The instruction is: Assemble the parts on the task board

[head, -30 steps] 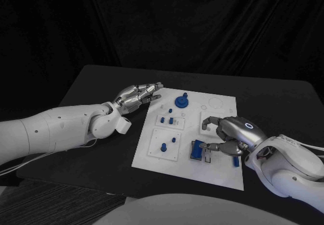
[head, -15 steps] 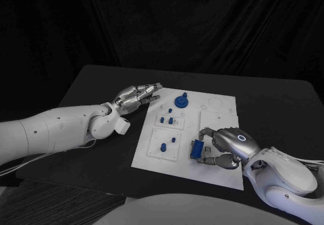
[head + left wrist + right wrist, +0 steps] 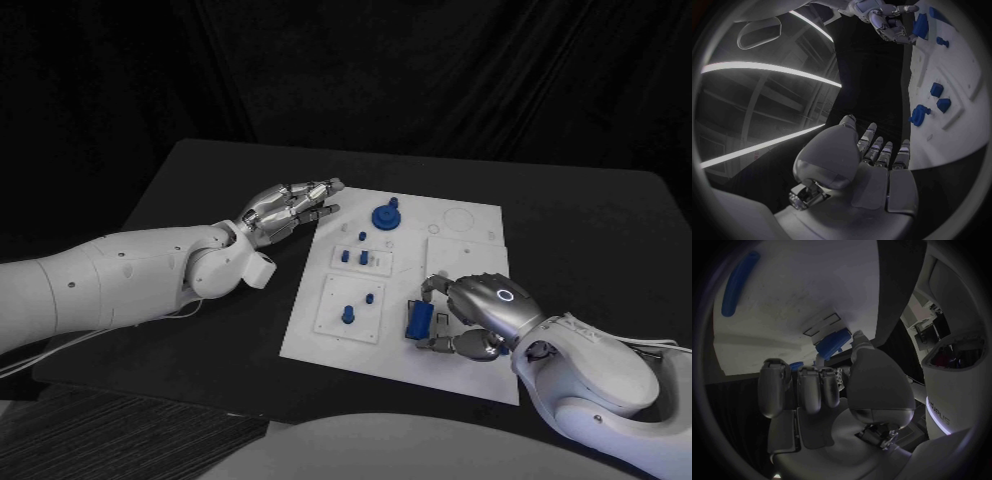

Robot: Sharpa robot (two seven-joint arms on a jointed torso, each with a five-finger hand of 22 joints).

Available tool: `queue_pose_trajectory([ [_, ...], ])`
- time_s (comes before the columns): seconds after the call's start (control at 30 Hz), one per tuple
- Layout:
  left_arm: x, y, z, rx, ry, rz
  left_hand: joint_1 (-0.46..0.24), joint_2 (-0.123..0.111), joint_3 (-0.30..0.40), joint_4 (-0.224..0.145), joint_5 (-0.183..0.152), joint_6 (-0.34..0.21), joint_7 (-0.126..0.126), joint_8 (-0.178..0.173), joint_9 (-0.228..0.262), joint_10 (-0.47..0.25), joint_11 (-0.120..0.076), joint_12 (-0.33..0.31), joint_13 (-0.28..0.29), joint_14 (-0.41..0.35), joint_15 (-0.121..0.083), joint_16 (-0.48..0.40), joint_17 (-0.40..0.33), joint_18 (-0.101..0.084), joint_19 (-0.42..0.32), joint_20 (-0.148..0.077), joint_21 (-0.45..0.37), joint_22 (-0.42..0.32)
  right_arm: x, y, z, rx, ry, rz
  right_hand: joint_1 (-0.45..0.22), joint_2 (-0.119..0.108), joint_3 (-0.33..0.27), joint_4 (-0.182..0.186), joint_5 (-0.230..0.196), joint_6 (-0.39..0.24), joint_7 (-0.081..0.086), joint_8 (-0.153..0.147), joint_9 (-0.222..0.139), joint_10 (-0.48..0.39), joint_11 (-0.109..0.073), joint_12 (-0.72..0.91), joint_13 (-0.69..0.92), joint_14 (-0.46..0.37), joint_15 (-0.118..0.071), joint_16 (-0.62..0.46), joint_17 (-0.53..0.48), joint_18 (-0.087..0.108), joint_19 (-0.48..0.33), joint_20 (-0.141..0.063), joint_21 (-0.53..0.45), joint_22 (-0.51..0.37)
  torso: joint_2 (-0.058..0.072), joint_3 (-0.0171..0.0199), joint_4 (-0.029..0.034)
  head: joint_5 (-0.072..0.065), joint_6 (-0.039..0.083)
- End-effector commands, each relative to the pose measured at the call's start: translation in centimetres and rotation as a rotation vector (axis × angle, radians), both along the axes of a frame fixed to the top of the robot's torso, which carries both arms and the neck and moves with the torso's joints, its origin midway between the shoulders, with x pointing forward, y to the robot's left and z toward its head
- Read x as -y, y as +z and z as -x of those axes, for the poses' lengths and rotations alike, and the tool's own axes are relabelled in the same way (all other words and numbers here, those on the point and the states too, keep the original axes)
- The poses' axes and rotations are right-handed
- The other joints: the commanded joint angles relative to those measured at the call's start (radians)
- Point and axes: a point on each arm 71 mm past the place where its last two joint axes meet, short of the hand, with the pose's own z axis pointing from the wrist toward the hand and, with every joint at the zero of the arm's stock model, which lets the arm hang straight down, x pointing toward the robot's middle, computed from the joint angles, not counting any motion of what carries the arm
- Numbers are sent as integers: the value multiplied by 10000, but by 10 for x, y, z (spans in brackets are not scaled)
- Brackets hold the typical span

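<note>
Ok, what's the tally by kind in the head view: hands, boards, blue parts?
Hands: 2 (left hand, right hand)
Task board: 1
Blue parts: 7 showing; the right hand may hide more
Total: 10

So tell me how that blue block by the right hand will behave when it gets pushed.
The blue block looks rigid, so it should probably slide rather than bend. Its flat, elongated shape suggests it won't roll. The task board looks smooth, so the block may skid or twist if the right hand pushes off-centre.
</note>
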Motion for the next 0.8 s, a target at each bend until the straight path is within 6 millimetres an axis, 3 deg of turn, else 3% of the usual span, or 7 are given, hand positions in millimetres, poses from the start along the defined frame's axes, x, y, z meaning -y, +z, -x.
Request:
queue_pose_trajectory([
  [0.03,2,0,1,-3,-104,198,99,-18,68,17,61,5,50,6,13,-27,23,46,-5,-23,70,39,14,35,-2,33,11,3,1,-3,-2,-8,-369,419,-5,50,71,2,320,-95,-1,121,-73,1064,66,53,2635,874,58,-41,1837,113,314,77,-49,2060,9,-10,6,-23,-1],
  [0.17,2,0,1,-19,-136,213,107,-16,79,14,64,-2,52,4,12,-30,26,47,-5,-24,72,39,14,35,-1,34,11,3,0,-5,-3,-21,-402,471,38,183,171,-9,999,-181,-1,356,-242,1064,71,53,2635,875,58,-42,1837,114,314,80,-63,2058,11,-6,2,21,-1],
  [0.27,2,0,1,-34,-149,214,108,-15,81,14,64,-5,53,2,11,-30,27,47,-6,-23,72,40,15,35,1,34,12,8,-1,-6,-4,-45,-386,525,321,423,359,-44,2215,-164,-19,658,-419,1064,58,53,2635,877,50,-41,1841,118,310,76,-84,2055,11,-7,2,39,-1],
  [0.5,2,0,1,-73,-180,212,120,-7,97,9,70,-12,55,-1,10,-29,31,52,-5,-20,79,42,16,36,5,36,15,15,-2,-8,-3,-96,-342,569,462,485,395,-70,3012,-226,-24,904,-629,1064,55,53,2635,879,45,-38,1847,125,295,72,-125,2046,27,-11,17,10,-1],
  [0.6,2,-1,2,-89,-194,214,120,-7,97,9,70,-12,55,-1,10,-29,31,52,-5,-20,79,42,16,36,5,36,15,15,-3,-7,-3,-76,-301,492,548,522,434,-77,3833,-240,-33,1127,-770,1064,47,53,2635,882,39,-31,1862,124,299,67,-126,2048,20,-11,17,19,-1],
  [0.73,1,-1,2,-100,-186,205,130,2,116,5,74,-15,58,-3,10,-35,36,49,-6,-21,88,42,15,36,8,38,16,18,-2,-6,-2,-16,-243,338,342,606,563,-63,5846,-191,-59,1442,-1033,1064,20,53,2635,887,17,-19,1886,114,324,48,-90,2064,9,-9,8,38,-1],
  [0.8,1,-1,2,-106,-178,195,130,2,116,5,74,-15,58,-3,10,-35,36,49,-6,-21,88,42,15,36,8,38,16,18,-2,-6,-1,-2,-216,297,220,621,626,-59,6328,-194,-65,1495,-1144,1064,13,53,2635,891,10,-10,1903,114,326,43,-93,2064,11,-9,4,40,-1],
])
